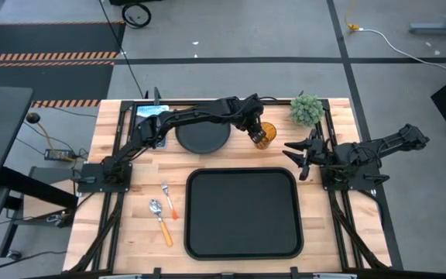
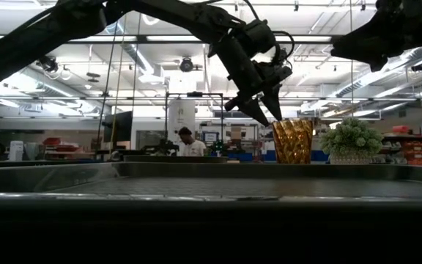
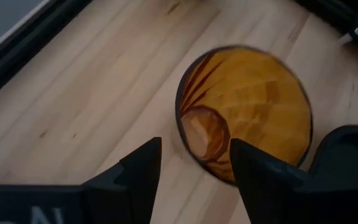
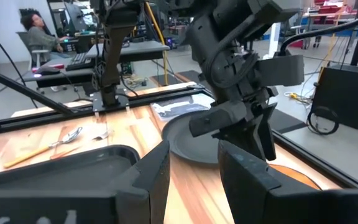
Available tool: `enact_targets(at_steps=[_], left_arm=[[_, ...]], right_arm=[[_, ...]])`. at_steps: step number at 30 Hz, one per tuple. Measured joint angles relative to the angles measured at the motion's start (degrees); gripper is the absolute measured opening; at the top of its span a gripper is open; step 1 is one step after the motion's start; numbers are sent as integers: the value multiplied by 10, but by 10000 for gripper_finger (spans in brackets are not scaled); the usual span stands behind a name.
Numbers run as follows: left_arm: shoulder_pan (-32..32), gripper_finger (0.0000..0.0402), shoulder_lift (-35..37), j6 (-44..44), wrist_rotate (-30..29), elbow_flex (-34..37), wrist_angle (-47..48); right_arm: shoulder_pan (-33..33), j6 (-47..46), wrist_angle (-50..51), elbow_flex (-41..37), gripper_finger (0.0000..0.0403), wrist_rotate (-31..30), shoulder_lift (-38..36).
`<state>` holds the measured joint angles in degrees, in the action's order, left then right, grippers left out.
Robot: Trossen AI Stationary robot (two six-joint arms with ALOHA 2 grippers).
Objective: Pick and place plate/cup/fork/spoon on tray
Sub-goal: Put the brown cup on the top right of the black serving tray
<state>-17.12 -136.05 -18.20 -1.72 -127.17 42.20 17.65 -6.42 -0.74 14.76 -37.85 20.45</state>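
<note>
Wooden table: left claw (image 2: 268, 110) spread above cup (image 2: 292, 141); wrist view alone shows cup interior.

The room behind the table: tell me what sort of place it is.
Probably a robotics lab or workshop. A person sits at a workstation in the background, floor hazard stripes run beside the wooden table, and the left gripper hangs open above a cup.

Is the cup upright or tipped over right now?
Upright. The cup stands on its base on the table in the low view, mouth up, and the left gripper looks down into its open mouth.
</note>
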Motion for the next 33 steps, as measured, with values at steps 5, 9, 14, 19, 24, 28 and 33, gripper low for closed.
enact_targets(at_steps=[5, 9, 14, 19, 24, 28, 33], left_arm=[[0, 173, 0, 9, 0, 0, 1], [0, 154, 0, 9, 0, 0, 9], [0, 138, -6, 14, 6, 1, 26], [0, 136, -9, 15, 9, 1, 22], [0, 120, -9, 21, 9, 1, 21], [0, 89, -9, 21, 9, 1, 21], [0, 41, -9, 26, 9, 1, 18]], right_arm=[[0, 0, -7, 0, 142, 2, 0], [0, -1, -9, 0, 142, 5, 0], [0, -5, -9, 0, 142, 5, 0], [0, -7, -9, 0, 142, 5, 0], [0, -7, -10, 0, 142, 5, 0], [0, -7, -10, 0, 142, 5, 0], [0, -5, -10, 0, 142, 5, 0]])
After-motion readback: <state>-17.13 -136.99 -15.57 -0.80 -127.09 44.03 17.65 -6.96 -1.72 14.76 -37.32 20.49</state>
